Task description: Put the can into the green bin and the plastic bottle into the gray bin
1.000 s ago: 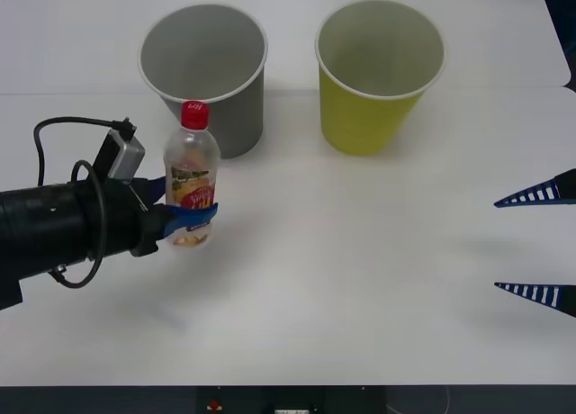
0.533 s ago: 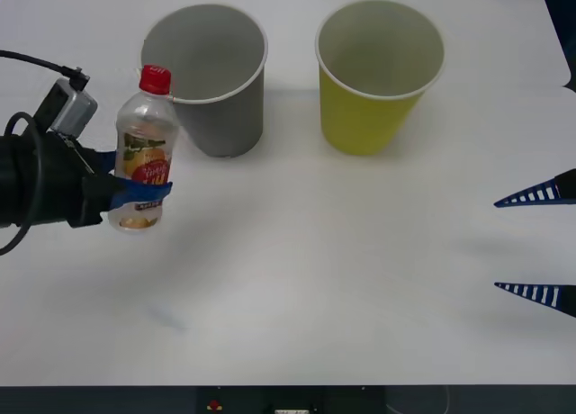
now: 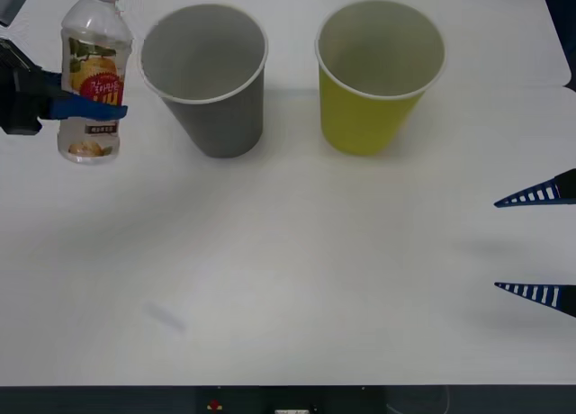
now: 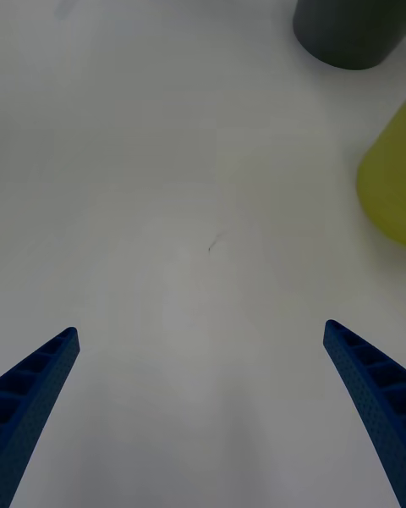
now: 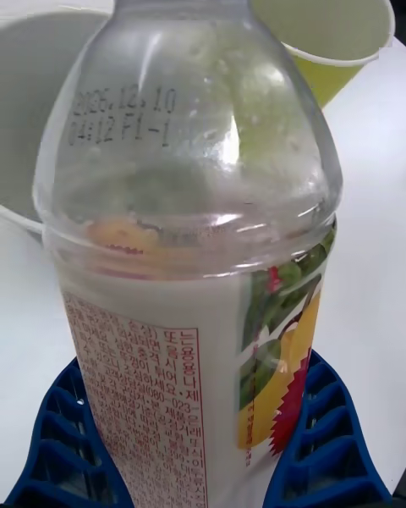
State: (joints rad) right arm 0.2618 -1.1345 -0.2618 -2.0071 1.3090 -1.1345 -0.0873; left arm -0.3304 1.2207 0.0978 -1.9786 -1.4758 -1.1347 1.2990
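Observation:
My left gripper [image 3: 88, 108] is shut on the plastic bottle [image 3: 92, 72], a clear bottle with a red cap and yellow-orange label, held upright in the air at the far left, left of the gray bin [image 3: 209, 76]. Close up in the left wrist view, the bottle [image 5: 190, 245] sits between blue fingers [image 5: 317, 440], with the gray bin [image 5: 34, 110] and the green bin [image 5: 330, 25] behind it. The green bin [image 3: 376, 72] stands right of the gray one. My right gripper [image 3: 538, 245] hangs open at the right edge, over bare table [image 4: 203, 423]. The can is out of view.
Both bins stand upright and side by side at the back of the white table [image 3: 297, 279]. The gray bin [image 4: 351, 17] and a part of the green bin [image 4: 385, 186] show in the right wrist view. A dark edge runs along the table's front.
My left gripper has lifted the bottle and carried it back and to the left, from in front of the gray bin to beside it. The right arm has not moved.

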